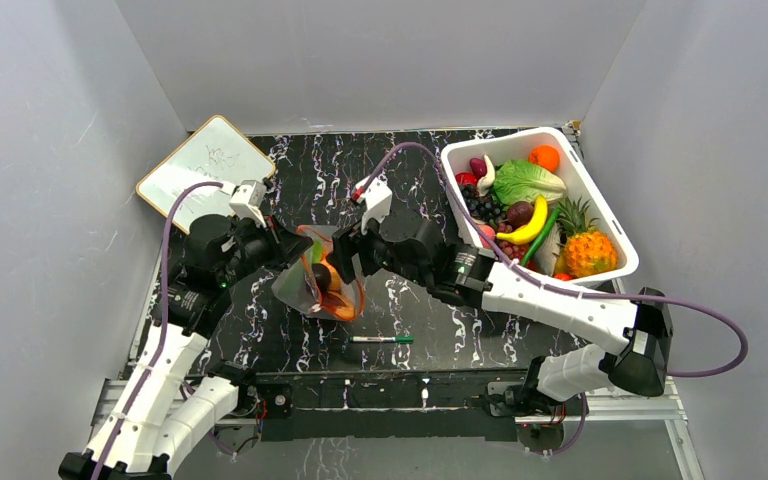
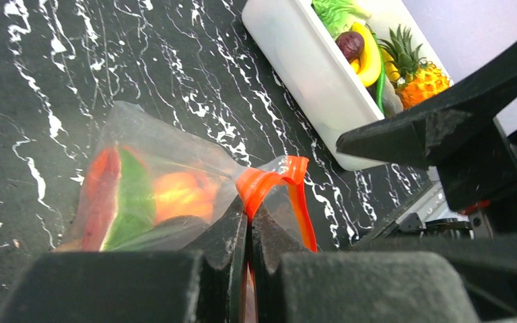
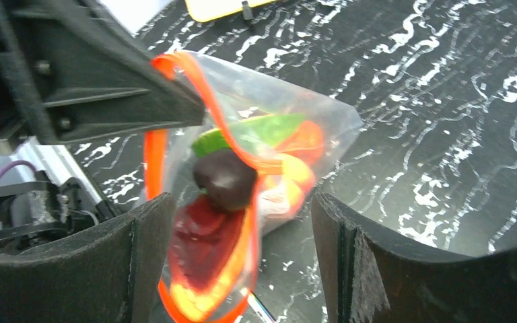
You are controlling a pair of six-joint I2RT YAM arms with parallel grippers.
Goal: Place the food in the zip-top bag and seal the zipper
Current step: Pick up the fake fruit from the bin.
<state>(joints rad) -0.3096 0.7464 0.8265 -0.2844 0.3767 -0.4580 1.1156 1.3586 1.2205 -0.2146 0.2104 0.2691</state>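
Black marbled table [image 1: 300, 170]. White tub [image 1: 450, 170] at the far right corner, heaped with toy produce: pineapple [image 1: 588, 250], banana [image 1: 528, 226], lettuce [image 1: 525, 180]. Whiteboard [image 1: 205, 170] propped at the far left corner. Clear zip-top bag [image 1: 310, 285] near the table's middle, lifted at one end, mouth toward the right arm. Left gripper [image 2: 248, 215] pinched tight on the orange-red zipper [image 2: 272, 178], holding that edge up. Right gripper [image 3: 242, 202] at the mouth with jaws well apart, bag between them, neither finger clearly touching it. Food in the bag: a green piece [image 3: 256, 131], orange and red pieces, and a dark round piece [image 3: 225, 178] sitting just at the mouth. Zipper gapes open. Marker pen [image 1: 380, 340] lies toward the near edge, just beyond the bag.
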